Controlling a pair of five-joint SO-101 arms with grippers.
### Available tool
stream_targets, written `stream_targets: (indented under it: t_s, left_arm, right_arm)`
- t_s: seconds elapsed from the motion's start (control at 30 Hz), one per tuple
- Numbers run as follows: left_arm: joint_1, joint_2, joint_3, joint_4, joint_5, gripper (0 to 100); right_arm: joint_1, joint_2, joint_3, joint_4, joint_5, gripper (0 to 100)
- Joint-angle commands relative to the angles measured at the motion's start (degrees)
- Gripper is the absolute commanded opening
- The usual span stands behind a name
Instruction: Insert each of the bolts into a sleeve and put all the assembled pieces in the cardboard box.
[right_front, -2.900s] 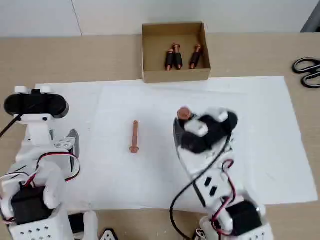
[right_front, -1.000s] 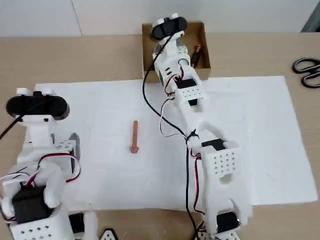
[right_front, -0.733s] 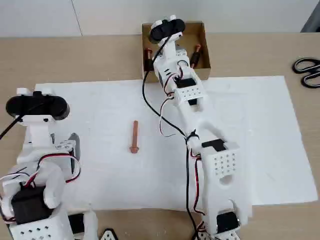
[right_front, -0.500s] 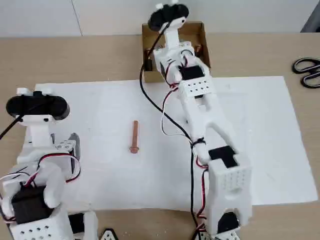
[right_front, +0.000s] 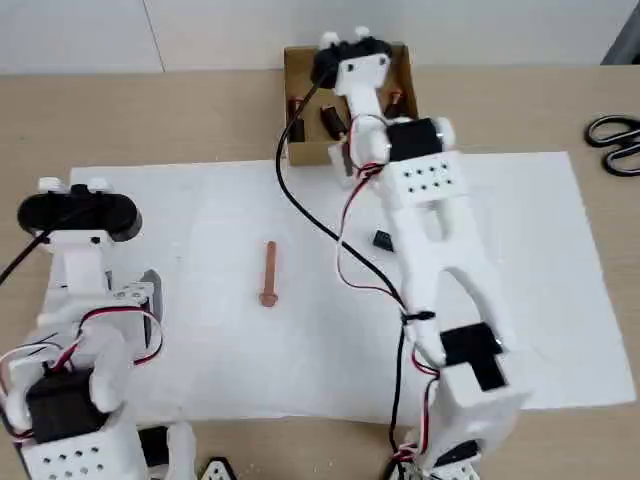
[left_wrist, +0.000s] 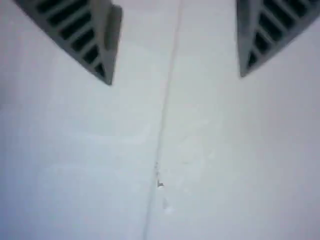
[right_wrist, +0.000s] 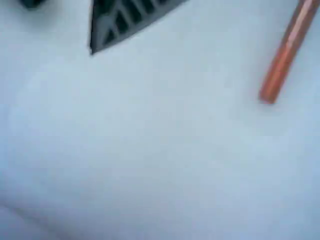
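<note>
A bare copper bolt (right_front: 268, 272) lies on the white paper (right_front: 200, 220), left of centre; its shank end (right_wrist: 282, 55) shows in the right wrist view. The cardboard box (right_front: 300, 152) at the back holds several assembled pieces (right_front: 330, 118). My right arm (right_front: 420, 180) stretches across the paper to the box, its wrist above the box's middle. One dark finger (right_wrist: 130, 20) shows with bare paper on both sides and nothing held. My left gripper (left_wrist: 175, 50) hangs open just over the paper at the left (right_front: 145, 288), empty.
A small black piece (right_front: 382, 239) lies on the paper beside my right arm. Scissors (right_front: 615, 140) rest on the wooden table at the far right. The paper's far right is bare.
My right arm carried an assembled piece from mid-paper to the box, and that piece now lies in the box's left part. The arm has since swung slightly right. The left arm stayed still.
</note>
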Motion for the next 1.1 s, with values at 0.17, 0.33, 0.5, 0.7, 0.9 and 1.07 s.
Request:
stream_targets:
  t_s: [0.17, 0.33, 0.5, 0.7, 0.9, 1.07]
  left_arm:
    - [0.0, -0.6, 0.1, 0.0, 0.0, 16]
    - [0.1, -0.6, 0.0, -0.3, -0.1, 16]
    - [-0.2, -0.6, 0.1, -0.3, -0.1, 16]
    - [-0.4, -0.6, 0.1, 0.1, -0.1, 16]
    - [-0.4, -0.6, 0.2, 0.2, -0.1, 16]
    - [-0.4, -0.6, 0.2, 0.2, -0.1, 16]
  right_arm:
    - [7.4, -11.5, -0.1, 12.6, 0.6, 19.5]
    - [12.0, -13.7, 0.4, 14.9, 0.6, 19.5]
    - [17.5, -13.1, 4.1, 14.5, 0.7, 19.5]
    - [14.8, -9.7, 10.7, 13.8, 6.2, 19.6]
    - [9.7, -4.4, 11.5, 14.4, 9.8, 19.6]
    - [5.2, -1.9, 12.5, 14.5, 16.9, 19.6]
